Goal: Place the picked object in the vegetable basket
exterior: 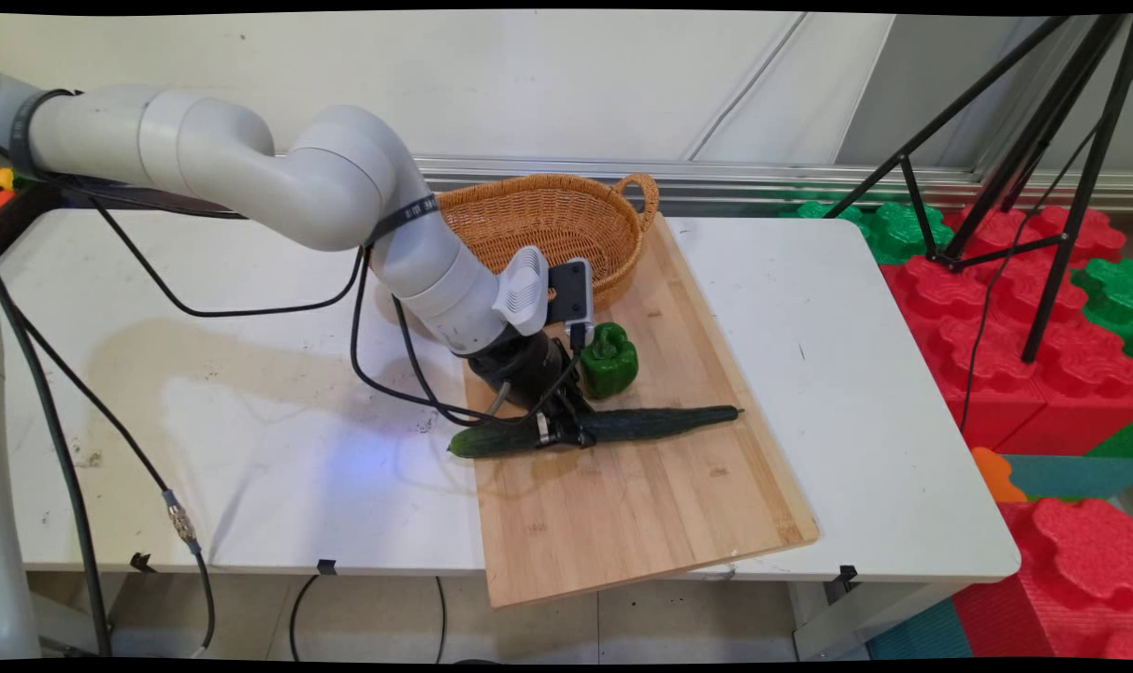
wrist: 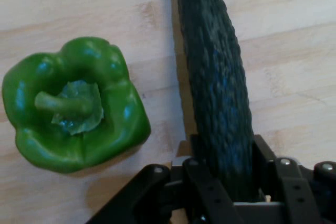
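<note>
On the wooden board lies a long cucumber, and the gripper is down on it with its jaws closed around its middle, its length running straight across between them, a pepper just beside.

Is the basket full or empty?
Empty, as far as shows: the basket has only bare wicker inside, though the arm hides its near part.
</note>
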You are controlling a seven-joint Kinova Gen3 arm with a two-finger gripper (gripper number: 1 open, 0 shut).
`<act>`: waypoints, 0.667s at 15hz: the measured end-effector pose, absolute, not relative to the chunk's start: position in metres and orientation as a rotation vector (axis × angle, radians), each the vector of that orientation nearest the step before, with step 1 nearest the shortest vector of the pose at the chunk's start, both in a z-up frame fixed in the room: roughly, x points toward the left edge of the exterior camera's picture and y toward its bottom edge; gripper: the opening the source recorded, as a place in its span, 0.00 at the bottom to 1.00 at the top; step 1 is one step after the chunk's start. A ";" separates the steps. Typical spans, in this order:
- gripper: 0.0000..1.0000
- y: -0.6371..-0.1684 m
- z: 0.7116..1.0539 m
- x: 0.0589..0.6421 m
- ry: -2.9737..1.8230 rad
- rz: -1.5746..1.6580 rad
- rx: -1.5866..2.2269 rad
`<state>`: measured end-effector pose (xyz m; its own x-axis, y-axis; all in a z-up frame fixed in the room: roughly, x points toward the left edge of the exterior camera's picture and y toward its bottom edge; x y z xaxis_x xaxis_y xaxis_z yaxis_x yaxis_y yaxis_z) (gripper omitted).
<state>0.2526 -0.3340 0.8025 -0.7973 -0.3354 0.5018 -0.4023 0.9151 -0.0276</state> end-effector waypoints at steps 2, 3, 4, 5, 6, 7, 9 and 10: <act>0.00 -0.331 0.809 0.255 -2.559 0.186 0.533; 0.00 -0.329 0.813 0.256 -2.550 0.186 0.537; 0.00 -0.327 0.818 0.258 -2.538 0.188 0.540; 0.00 -0.326 0.824 0.260 -2.526 0.192 0.543; 0.00 -0.324 0.830 0.263 -2.515 0.199 0.546; 0.00 -0.324 0.834 0.264 -2.509 0.203 0.548; 0.00 -0.322 0.844 0.271 -2.493 0.215 0.556; 0.00 -0.314 0.850 0.275 -2.482 0.222 0.561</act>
<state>0.2749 -0.3143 0.8498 -0.7441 -0.3430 0.5732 -0.4394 0.8977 -0.0332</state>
